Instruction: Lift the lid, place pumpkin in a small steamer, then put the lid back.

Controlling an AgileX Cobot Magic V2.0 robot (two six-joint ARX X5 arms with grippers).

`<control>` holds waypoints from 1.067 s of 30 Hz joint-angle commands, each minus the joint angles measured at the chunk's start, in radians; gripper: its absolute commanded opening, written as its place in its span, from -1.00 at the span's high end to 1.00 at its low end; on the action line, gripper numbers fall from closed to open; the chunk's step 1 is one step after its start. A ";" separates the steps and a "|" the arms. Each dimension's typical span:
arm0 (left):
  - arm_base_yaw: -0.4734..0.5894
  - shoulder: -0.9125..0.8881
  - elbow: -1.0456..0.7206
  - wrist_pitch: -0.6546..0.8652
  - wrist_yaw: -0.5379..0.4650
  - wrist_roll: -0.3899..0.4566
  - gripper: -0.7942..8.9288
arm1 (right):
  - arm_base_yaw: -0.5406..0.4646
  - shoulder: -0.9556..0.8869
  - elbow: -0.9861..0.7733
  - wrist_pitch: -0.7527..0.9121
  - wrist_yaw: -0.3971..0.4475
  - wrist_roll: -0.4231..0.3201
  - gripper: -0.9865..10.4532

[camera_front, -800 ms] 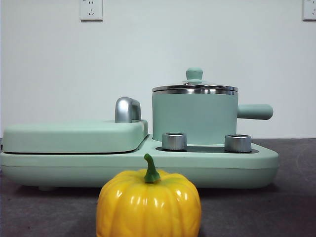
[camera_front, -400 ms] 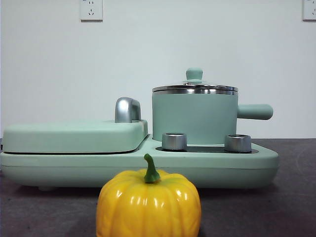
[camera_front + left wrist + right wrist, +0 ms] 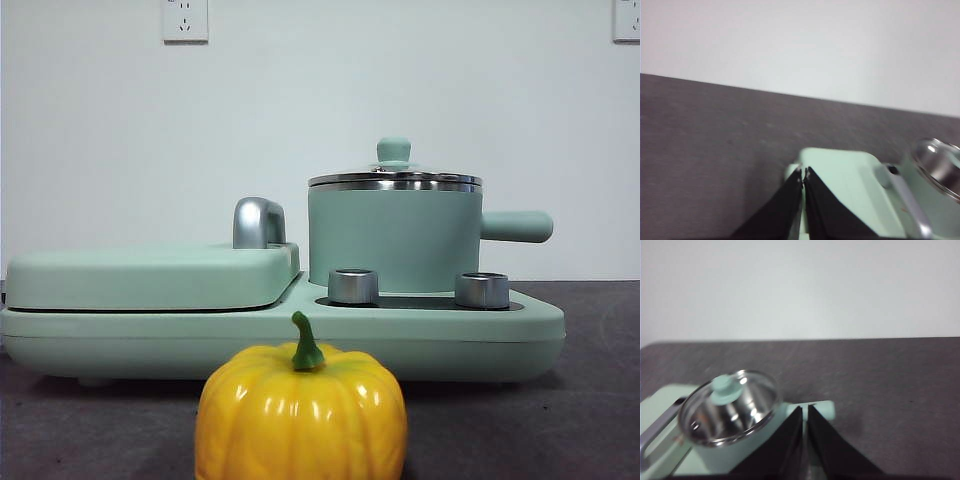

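Note:
The yellow-orange pumpkin [image 3: 300, 412] with a green stem stands on the table at the front, ahead of the cooker. Behind it the mint-green small steamer [image 3: 393, 237] sits on the cooker's right side, its side handle [image 3: 516, 226] pointing right. The glass lid [image 3: 394, 177] with a mint knob rests on the pot. From the right wrist view, the lid [image 3: 730, 405] lies ahead, and my right gripper [image 3: 805, 410] is shut above the pot's handle side. My left gripper [image 3: 803, 172] is shut high over the flat cover's corner. Neither gripper shows in the front view.
The mint-green cooker base [image 3: 280, 340] spans most of the table. Its flat rectangular cover [image 3: 150, 275] with a chrome handle [image 3: 258, 222] lies on the left. Two steel knobs [image 3: 352, 286] stand in front of the pot. Dark table surface [image 3: 560, 430] lies around it.

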 commanded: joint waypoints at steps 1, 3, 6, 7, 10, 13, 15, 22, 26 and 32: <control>0.000 0.060 0.052 -0.006 0.067 0.047 0.82 | 0.000 0.075 0.061 -0.021 -0.047 -0.100 0.80; 0.000 0.106 0.079 -0.019 0.097 0.083 0.82 | 0.001 0.123 0.095 -0.042 -0.074 -0.148 0.80; 0.000 0.175 0.116 -0.044 0.122 0.179 0.82 | 0.018 0.184 0.147 -0.082 -0.089 -0.220 0.80; 0.000 0.198 0.129 -0.053 0.129 0.213 0.82 | 0.031 0.205 0.163 -0.096 -0.088 -0.253 0.80; -0.021 0.261 0.164 -0.073 0.134 0.299 0.82 | 0.077 0.249 0.196 -0.121 -0.074 -0.330 0.80; -0.063 0.318 0.190 -0.073 0.134 0.342 0.82 | 0.134 0.278 0.208 -0.121 -0.072 -0.374 0.80; -0.101 0.347 0.201 -0.073 0.134 0.374 0.82 | 0.171 0.294 0.208 -0.127 -0.068 -0.403 0.80; -0.256 0.412 0.221 -0.073 0.132 0.483 0.82 | 0.275 0.326 0.208 -0.171 0.006 -0.532 0.80; -0.314 0.432 0.223 -0.073 0.128 0.558 0.82 | 0.302 0.329 0.208 -0.174 0.006 -0.595 0.80; -0.334 0.438 0.223 -0.053 0.129 0.595 0.55 | 0.307 0.329 0.208 -0.174 0.006 -0.603 0.50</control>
